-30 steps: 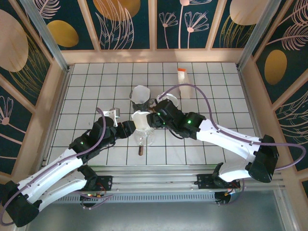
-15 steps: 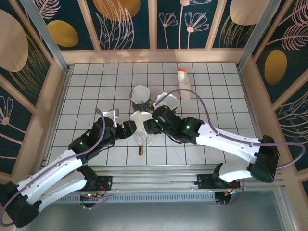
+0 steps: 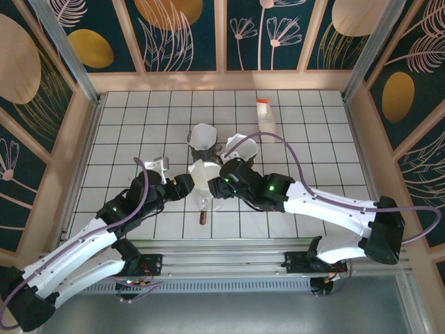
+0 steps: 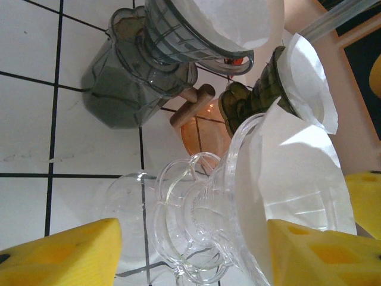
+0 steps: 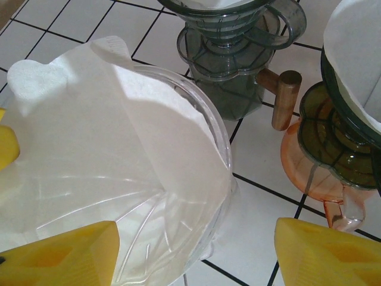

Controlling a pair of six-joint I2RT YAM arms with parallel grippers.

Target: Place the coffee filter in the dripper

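The left jaws are standing apart, their yellow fingers sitting on either side of the clear dripper in the left wrist view. Whether either pad is touching the glass cannot be told. The right jaws are spreading wide as well, their own yellow fingers hanging over the near rim of the same dripper and pinching nothing.

The white coffee filter is sitting inside the clear dripper and lining its cone. A rounded tab and part of its upper edge are sticking up above the rim. At the left border of the right wrist view, a yellow fingertip of the other arm is lying right against the filter's outer edge.

Just beyond the clear dripper, a grey dripper with a wooden handle is carrying a white filter of its own. Beside it, a dark green dripper on an orange-tinted base is holding another.

From above, the left arm is reaching in from the near left and the right arm from the near right. They are meeting at the clear dripper in the middle of the white tiled counter. A white container with an orange top is lying further back, well apart from the drippers.
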